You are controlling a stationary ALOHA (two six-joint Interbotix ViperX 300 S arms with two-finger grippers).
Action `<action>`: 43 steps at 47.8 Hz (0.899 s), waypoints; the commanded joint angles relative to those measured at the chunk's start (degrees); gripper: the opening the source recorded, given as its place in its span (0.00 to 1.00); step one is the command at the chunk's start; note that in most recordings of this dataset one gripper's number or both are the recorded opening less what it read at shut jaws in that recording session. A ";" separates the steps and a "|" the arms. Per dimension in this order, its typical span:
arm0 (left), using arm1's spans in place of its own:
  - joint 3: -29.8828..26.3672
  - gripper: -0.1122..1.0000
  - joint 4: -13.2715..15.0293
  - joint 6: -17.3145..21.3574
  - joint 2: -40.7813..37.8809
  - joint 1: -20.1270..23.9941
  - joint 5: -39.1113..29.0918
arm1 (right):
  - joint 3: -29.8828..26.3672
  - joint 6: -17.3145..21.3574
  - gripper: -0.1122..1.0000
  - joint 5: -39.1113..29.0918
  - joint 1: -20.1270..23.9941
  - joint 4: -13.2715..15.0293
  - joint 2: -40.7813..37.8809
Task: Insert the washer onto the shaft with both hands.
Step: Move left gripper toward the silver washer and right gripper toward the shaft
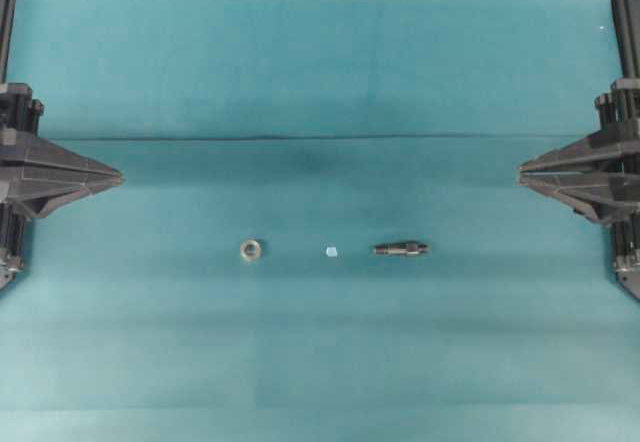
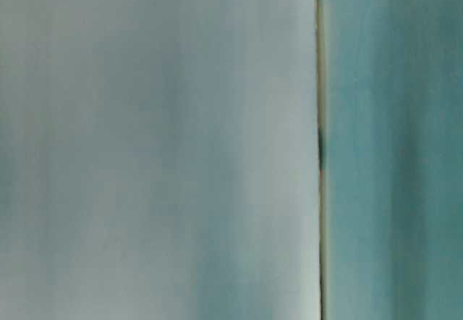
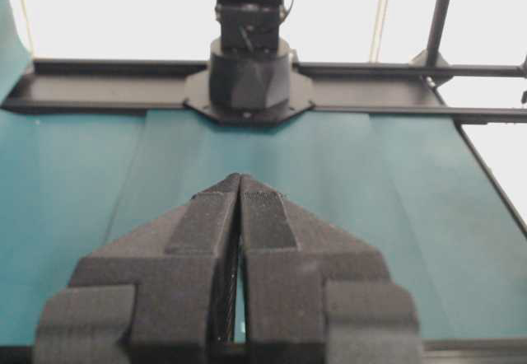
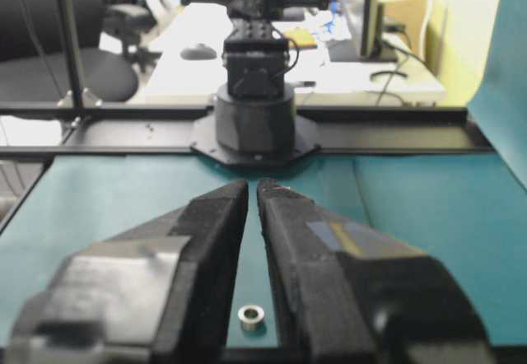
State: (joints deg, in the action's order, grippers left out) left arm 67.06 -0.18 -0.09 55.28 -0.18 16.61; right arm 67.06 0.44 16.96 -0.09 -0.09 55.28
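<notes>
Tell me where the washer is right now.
In the overhead view the washer lies flat on the teal cloth, left of centre, in a row with the pale chip and the shaft to its right.

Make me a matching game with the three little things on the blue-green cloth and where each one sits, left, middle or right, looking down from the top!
Things:
1. washer
2. shaft
3. pale chip

Places in the overhead view:
A. in the middle
B. on the left
C. on the right

Pairs: 1-B, 2-C, 3-A
</notes>
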 commanded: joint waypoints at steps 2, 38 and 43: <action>-3.25 0.12 -0.44 -3.25 -5.10 -0.26 1.05 | -0.35 0.09 0.10 -0.70 -0.35 -0.79 -1.05; -23.12 0.12 -0.53 -9.76 -38.23 -1.32 -23.03 | -8.09 8.70 0.01 -31.73 0.79 -3.16 -17.40; -24.61 0.12 -0.53 -9.67 -40.08 -1.32 -25.84 | -10.11 8.61 0.01 -33.05 1.41 -3.16 -22.24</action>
State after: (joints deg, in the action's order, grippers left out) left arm 44.56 -0.53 -9.76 16.08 -1.32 -7.65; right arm 59.50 8.70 -15.56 0.70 -3.16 36.04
